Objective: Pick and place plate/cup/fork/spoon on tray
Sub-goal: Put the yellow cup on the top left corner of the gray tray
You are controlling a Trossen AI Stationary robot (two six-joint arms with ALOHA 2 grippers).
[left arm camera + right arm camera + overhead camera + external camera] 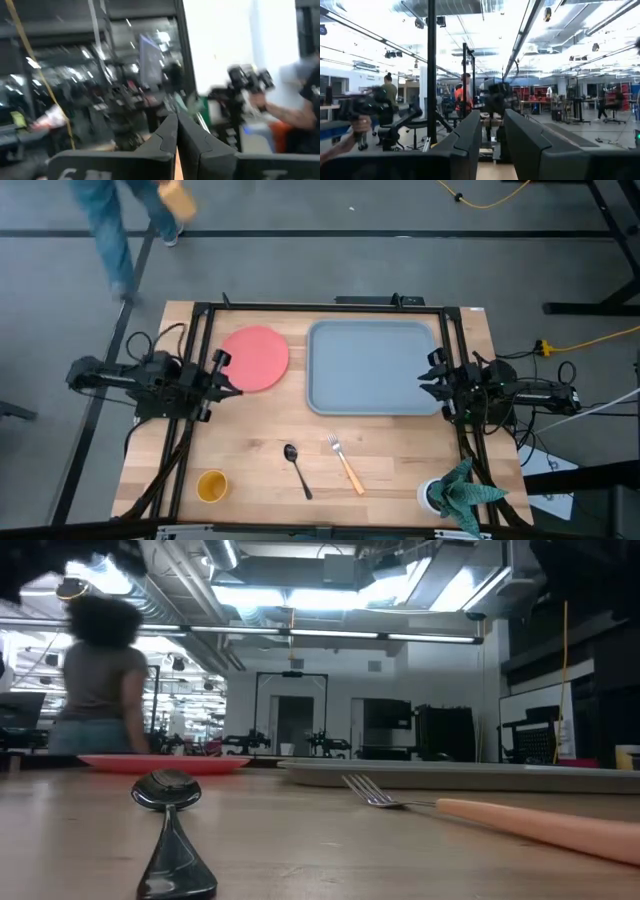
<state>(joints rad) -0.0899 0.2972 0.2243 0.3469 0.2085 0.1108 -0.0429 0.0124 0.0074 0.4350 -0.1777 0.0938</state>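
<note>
Nothing on tray (pixel 372 405) yet; my left gripper (pixel 222 372) closed empty beside plate (pixel 255 358), right gripper (pixel 432 375) part-open, empty; thin plate rim may slip.

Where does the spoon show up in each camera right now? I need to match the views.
High view: spoon lies on the bare table near the front edge, left of the fork.
Low view: spoon fills the left foreground, bowl toward the plate.
Left wrist view: not in it.
Right wrist view: not in it.
Shared landmark: the fork, to the spoon's right in both views.
</note>
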